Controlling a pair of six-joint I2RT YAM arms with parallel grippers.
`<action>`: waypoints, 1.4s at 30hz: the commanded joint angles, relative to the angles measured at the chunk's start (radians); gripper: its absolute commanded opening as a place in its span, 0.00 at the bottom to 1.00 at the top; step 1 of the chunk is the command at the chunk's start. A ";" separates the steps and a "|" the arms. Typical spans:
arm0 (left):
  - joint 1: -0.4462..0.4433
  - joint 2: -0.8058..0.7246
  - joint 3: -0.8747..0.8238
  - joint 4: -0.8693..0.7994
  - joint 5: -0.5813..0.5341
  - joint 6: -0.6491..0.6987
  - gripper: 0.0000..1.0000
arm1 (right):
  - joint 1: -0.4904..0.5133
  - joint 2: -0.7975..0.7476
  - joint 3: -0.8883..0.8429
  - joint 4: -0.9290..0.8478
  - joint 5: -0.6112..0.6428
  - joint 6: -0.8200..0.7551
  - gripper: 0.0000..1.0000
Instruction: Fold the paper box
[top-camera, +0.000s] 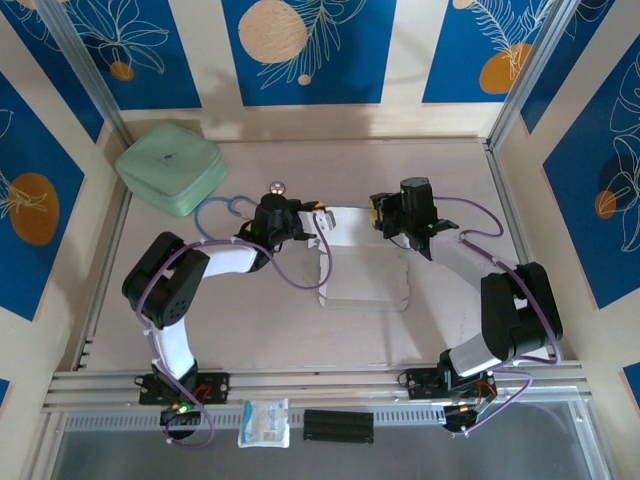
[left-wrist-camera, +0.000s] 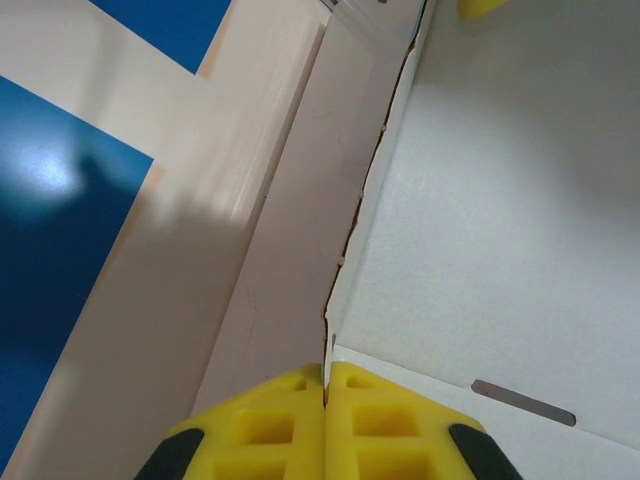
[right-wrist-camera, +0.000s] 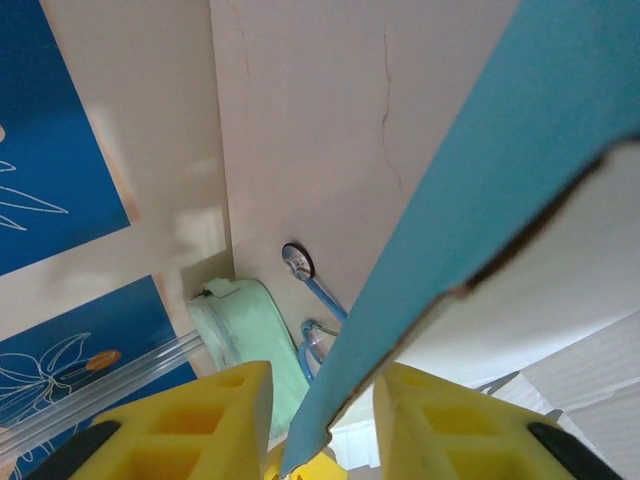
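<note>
The paper box lies unfolded on the table, white face up, between the two arms. At its left edge my left gripper is shut on it. In the left wrist view the yellow fingers of the left gripper pinch the thin edge of the white card. At the box's top right corner sits my right gripper. In the right wrist view, a raised flap with a teal-blue face passes between the spread fingers of the right gripper, with a gap on the flap's left side.
A mint-green rounded case sits at the back left, with a blue stethoscope beside it. A clear packet and a black strip lie on the front rail. Walls close in on both sides.
</note>
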 joint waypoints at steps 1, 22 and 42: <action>-0.011 -0.004 0.007 0.025 0.020 0.000 0.00 | -0.003 0.017 -0.004 0.051 -0.011 0.010 0.24; -0.012 -0.421 0.256 -1.005 -0.148 -1.534 0.41 | -0.057 0.019 -0.145 0.332 -0.187 -0.205 0.00; -0.034 -0.156 0.357 -1.052 0.124 -1.810 0.43 | -0.054 0.020 -0.201 0.394 -0.253 -0.281 0.00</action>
